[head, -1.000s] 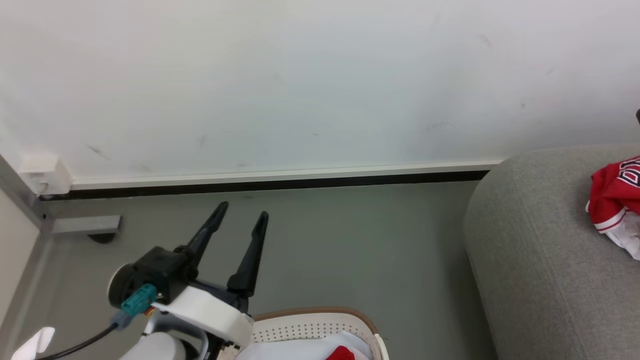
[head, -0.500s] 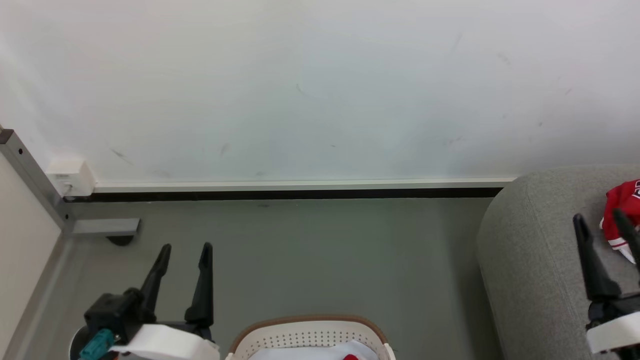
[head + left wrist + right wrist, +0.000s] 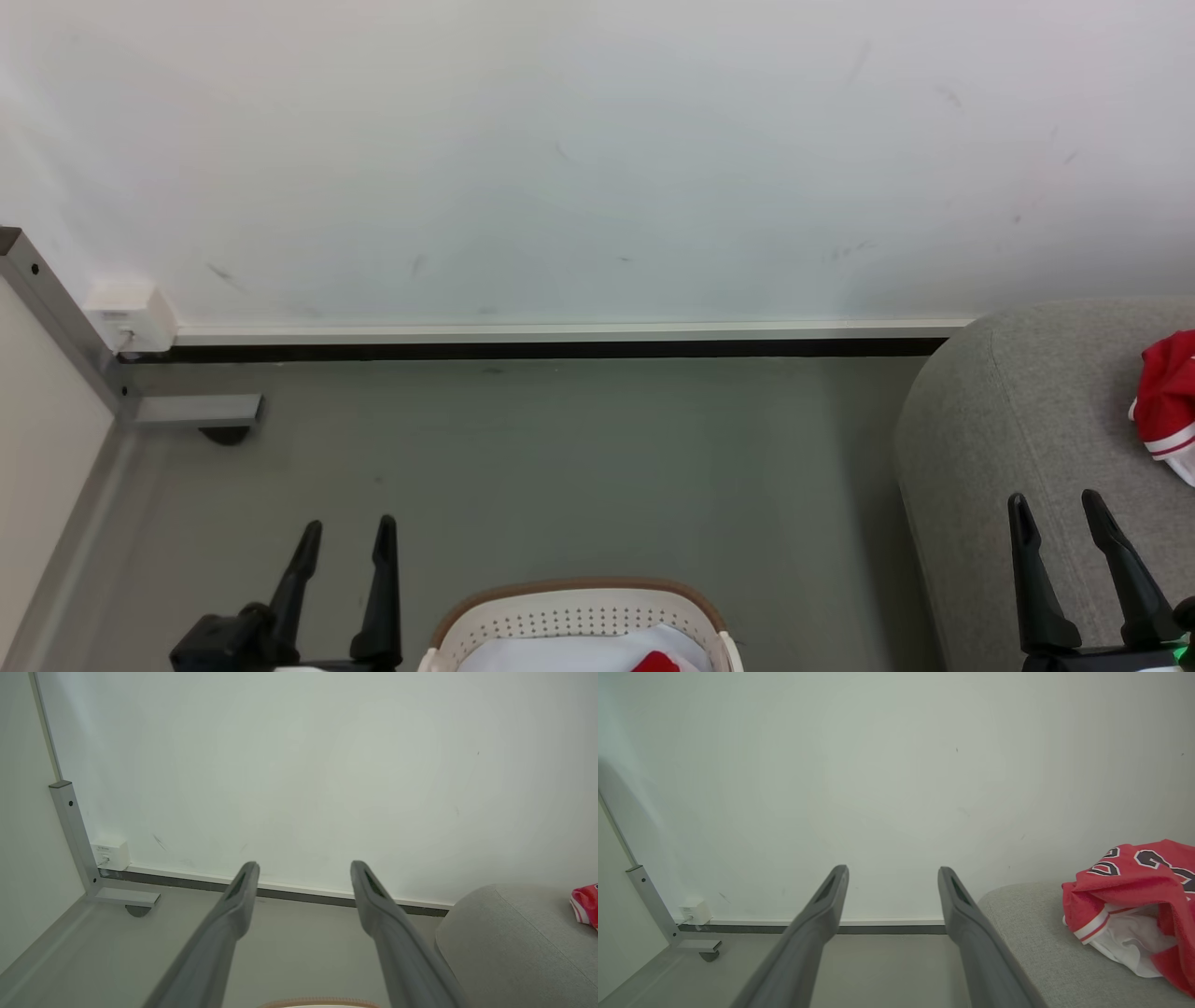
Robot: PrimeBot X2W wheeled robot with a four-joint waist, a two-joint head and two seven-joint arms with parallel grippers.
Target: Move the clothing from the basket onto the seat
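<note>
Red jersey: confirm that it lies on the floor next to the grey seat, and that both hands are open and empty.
Not quite. The red jersey lies on top of the grey seat, not on the floor next to it; the right wrist view shows this. The left hand and the right hand are indeed open and empty.

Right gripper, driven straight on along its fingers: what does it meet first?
Most likely the wall. The right gripper is open and empty; the seat and the red jersey lie off to its right, though depth is hard to judge.
</note>
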